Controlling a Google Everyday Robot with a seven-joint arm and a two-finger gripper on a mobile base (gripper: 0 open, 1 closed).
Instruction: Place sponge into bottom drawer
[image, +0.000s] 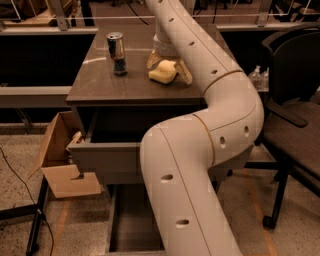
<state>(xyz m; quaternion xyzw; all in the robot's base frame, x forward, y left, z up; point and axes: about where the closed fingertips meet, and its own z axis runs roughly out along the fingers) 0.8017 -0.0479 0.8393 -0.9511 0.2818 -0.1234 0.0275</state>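
Note:
The sponge (162, 75) is a pale yellow foam block lying on the brown cabinet top (110, 85), right of centre. My gripper (169, 73) reaches down from the white arm (200, 150) and stands over the sponge, open, with one finger on each side of it. The bottom drawer (135, 220) is pulled out near the floor, a shallow tray with a flat dark floor; my arm hides its right part.
A metal can (116, 52) stands on the cabinet top left of the sponge. The top drawer (105, 157) is also pulled out, above the bottom one. A cardboard box (60, 155) sits at the cabinet's left. A dark office chair (295, 115) stands at the right.

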